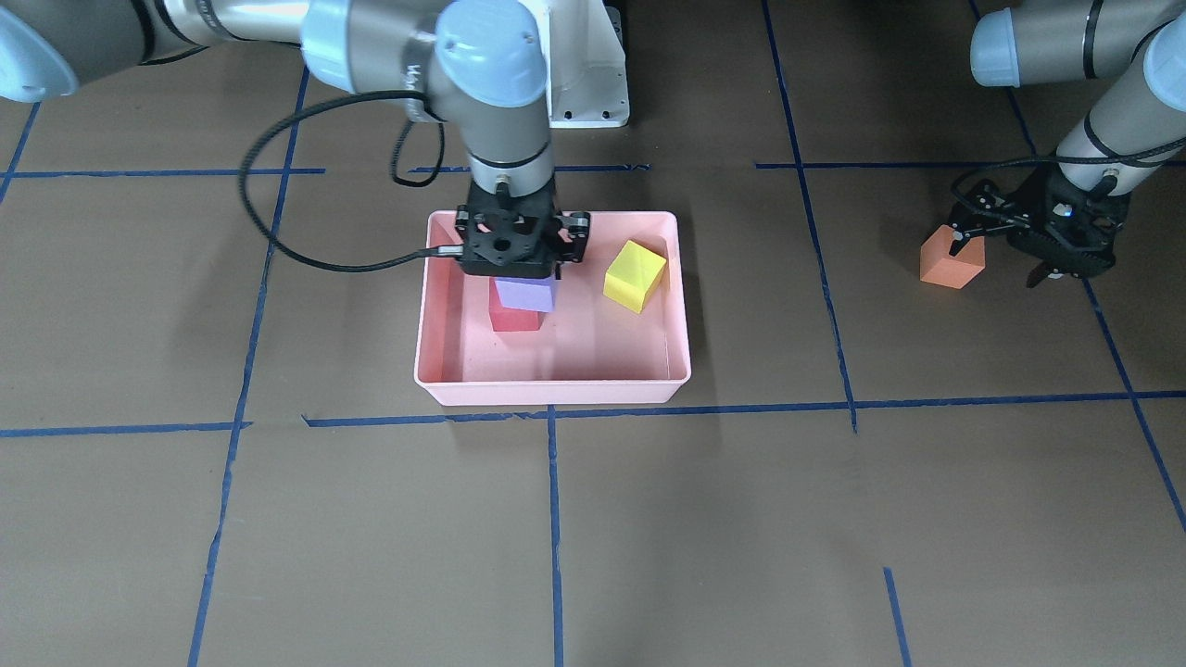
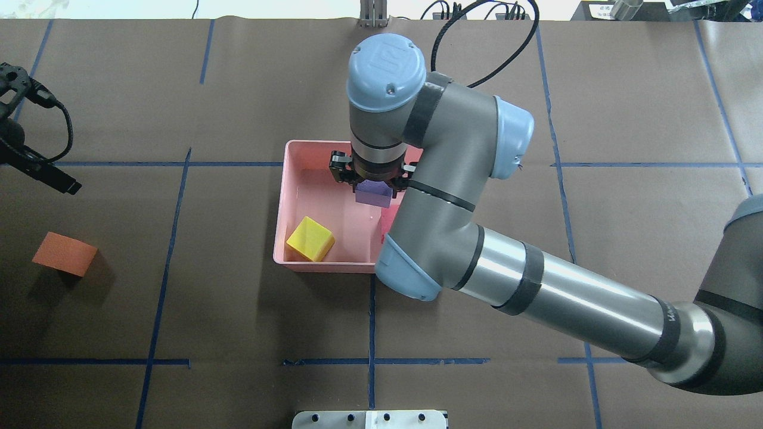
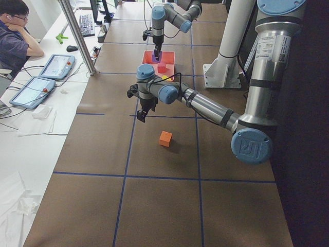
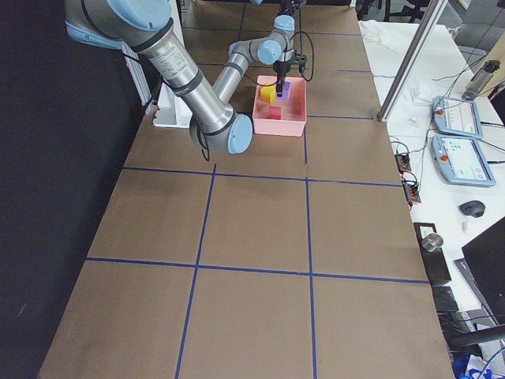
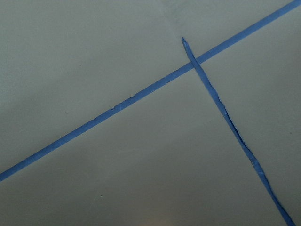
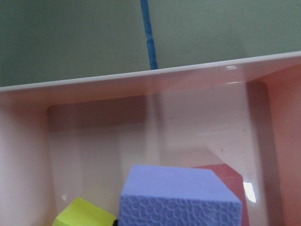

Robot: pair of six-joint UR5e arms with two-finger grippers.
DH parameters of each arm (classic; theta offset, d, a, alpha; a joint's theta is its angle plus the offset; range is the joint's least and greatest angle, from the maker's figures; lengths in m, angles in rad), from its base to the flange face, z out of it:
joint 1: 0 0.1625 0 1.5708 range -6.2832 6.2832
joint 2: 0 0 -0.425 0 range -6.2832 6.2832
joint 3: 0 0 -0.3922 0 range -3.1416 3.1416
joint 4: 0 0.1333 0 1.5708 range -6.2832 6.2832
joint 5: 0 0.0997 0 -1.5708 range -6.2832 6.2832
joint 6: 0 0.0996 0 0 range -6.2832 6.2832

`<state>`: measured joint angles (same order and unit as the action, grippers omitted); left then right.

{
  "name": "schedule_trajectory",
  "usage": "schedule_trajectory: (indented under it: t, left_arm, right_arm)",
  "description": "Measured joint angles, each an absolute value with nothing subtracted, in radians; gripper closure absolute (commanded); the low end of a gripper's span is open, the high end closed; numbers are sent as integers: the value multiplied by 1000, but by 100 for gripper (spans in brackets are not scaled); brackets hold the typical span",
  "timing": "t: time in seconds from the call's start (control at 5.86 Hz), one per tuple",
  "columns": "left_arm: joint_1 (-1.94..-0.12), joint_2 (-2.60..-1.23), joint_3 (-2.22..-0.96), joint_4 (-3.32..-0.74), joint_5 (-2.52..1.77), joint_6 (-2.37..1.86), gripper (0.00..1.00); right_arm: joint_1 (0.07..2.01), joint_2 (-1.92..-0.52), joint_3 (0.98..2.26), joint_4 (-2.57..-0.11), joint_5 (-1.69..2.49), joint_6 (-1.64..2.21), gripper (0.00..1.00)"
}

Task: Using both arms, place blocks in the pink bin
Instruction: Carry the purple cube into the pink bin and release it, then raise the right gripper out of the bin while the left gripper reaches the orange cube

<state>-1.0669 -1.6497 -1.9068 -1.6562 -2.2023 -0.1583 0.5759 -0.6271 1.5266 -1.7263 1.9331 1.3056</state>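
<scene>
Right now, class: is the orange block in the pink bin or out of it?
Out. The orange block lies on the brown table, well apart from the pink bin.

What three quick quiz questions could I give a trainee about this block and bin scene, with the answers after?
1. Which colour of block sits on the table, outside the pink bin?
2. True or false: the right hand is over the pink bin.
3. The block in the right hand's grip is: A red, B purple, C yellow-green.
Key: 1 the orange block; 2 true; 3 B, the purple block.
</scene>
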Motion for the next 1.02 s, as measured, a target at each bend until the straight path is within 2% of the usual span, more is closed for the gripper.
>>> schedule_trajectory:
  t: [0.17, 0.51, 0.68, 1.02]
  left_arm:
    - [-1070, -1616, -1908, -1687, -2202, -156, 0]
    - [-1070, -1509, -1913, -1805, -2201, -197, 0]
    - [-1068, -1452, -1901, -1915, -2198, -284, 0]
    - [-1047, -1390, -1818, -2174, -2188, -494, 0]
  right_arm:
    - [567, -585, 1479, -1716, 1920, 1319, 0]
    - [590, -567, 1464, -1713, 1938, 1304, 0]
    - [625, -597, 1492, -1714, 1974, 1268, 0]
    - [686, -737, 1632, -1718, 2019, 1161, 0]
